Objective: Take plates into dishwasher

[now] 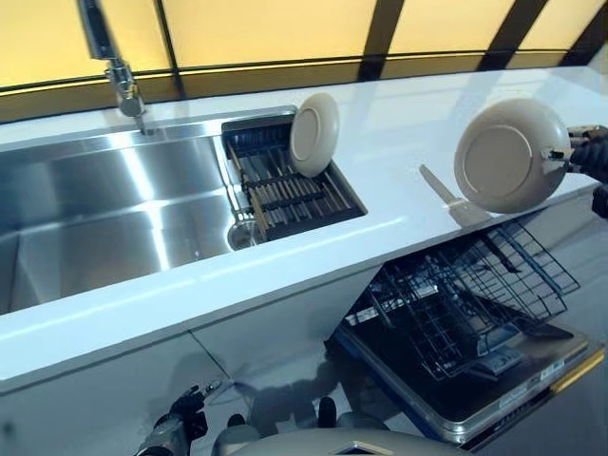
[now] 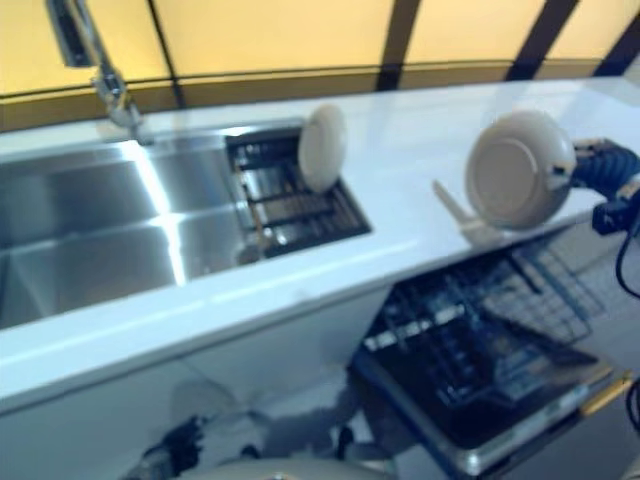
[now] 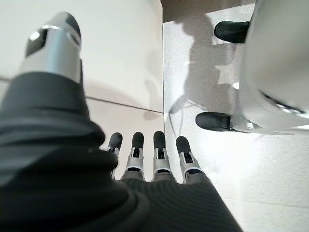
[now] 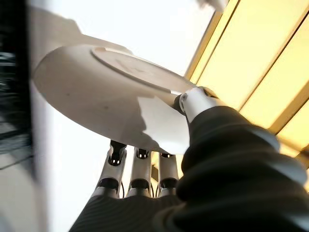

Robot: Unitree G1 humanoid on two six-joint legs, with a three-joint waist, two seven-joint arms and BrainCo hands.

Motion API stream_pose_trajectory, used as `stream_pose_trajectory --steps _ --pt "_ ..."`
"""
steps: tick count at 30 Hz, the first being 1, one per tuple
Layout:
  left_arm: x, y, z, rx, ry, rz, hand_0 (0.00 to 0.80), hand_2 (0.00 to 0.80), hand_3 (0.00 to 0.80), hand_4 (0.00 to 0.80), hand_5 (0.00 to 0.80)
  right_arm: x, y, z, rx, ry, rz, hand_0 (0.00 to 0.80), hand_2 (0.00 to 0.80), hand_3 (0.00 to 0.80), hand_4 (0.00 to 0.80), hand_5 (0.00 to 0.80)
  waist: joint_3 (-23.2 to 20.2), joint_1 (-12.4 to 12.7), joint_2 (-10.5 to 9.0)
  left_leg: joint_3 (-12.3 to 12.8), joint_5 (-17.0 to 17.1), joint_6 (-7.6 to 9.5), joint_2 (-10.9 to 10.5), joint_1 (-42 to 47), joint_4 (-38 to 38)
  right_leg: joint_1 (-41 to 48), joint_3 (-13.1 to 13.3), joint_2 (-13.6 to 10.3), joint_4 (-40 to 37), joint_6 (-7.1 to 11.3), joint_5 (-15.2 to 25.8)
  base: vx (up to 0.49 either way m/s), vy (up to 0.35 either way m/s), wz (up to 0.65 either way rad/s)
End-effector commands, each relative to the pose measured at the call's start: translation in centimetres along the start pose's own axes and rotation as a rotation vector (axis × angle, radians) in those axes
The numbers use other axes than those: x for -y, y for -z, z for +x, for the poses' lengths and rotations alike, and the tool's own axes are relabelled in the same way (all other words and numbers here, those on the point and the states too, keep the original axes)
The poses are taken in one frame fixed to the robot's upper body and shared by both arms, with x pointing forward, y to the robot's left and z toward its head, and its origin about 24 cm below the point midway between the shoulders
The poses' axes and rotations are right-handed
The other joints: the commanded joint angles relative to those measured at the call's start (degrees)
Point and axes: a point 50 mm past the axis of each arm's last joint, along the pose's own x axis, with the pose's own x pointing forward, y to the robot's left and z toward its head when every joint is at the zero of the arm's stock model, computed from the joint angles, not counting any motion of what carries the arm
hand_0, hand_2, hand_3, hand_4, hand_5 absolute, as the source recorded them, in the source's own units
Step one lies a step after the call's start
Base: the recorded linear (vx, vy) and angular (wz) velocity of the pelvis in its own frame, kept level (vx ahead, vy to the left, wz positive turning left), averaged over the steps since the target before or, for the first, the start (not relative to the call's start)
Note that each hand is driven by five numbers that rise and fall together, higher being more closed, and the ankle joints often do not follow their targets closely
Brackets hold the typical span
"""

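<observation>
Plate (image 1: pixel 510 155) is pinched in my right hand (image 1: pixel 587 152), thumb on one face and fingers on the other, held on edge over the counter (image 1: pixel 399 180) with the open dishwasher rack (image 1: pixel 475 294) below it. Second plate (image 1: pixel 314 134) leans in the sink drainer (image 1: pixel 285 190), well off to that hand's left. My left hand (image 3: pixel 145 159) hangs low by the floor, fingers straight, holding nothing.

Right hand (image 2: pixel 600 172) coming in from right edge, gripping held plate (image 2: pixel 520 170) by rim, plate's underside facing camera, hanging over counter edge (image 2: pixel 300 290) above dishwasher rack (image 2: pixel 490 330). Rack sitting pulled out over lowered dishwasher door (image 2: pixel 480 440). Second plate (image 2: pixel 323 147) standing on edge in drying rack (image 2: pixel 290 205) at sink's right end. Steel sink (image 2: pixel 110 240) lying left, faucet (image 2: pixel 95 70) rising behind it. Left hand (image 2: pixel 175 450) hanging low by cabinet front, fingers unclear.
</observation>
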Motion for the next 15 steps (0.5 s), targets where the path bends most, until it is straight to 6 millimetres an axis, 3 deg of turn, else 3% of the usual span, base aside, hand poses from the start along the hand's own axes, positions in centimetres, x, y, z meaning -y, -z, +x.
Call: stream_pose_trajectory --steps 1,9,15 --pt "-0.9 -2.0 0.2 0.043 -0.035 -0.035 0.000 0.000 0.000 0.000 0.000 0.9 -1.7 -1.1 0.099 0.009 -0.070 0.800 0.800 0.800 0.800 0.800 -1.37 0.11 -1.98 -0.50 -2.18 1.56 -0.17 0.16 -0.08 0.72 0.94 -2.22 0.36 4.17 1.39 0.000 0.000 0.00" --pt "-0.8 -2.5 0.2 0.058 -0.038 -0.038 0.000 0.000 0.000 0.000 0.000 -0.6 3.6 -1.7 -0.043 -0.041 -0.136 0.800 0.800 0.800 0.800 0.800 -0.69 -1.24 -1.95 0.23 -2.44 1.86 0.03 0.42 -0.08 0.38 1.84 -1.95 0.66 4.29 1.37 -0.003 -0.004 -0.09" --pt "-1.1 -2.8 0.2 0.070 -0.044 -0.043 0.000 0.000 0.000 0.000 0.000 -2.2 6.1 -1.9 -0.129 -0.109 -0.208 0.800 0.800 0.800 0.800 0.800 0.05 -1.55 -1.81 0.39 -2.40 2.00 0.14 0.35 -0.08 0.15 2.05 -1.88 0.78 4.36 1.38 0.000 0.000 0.00"
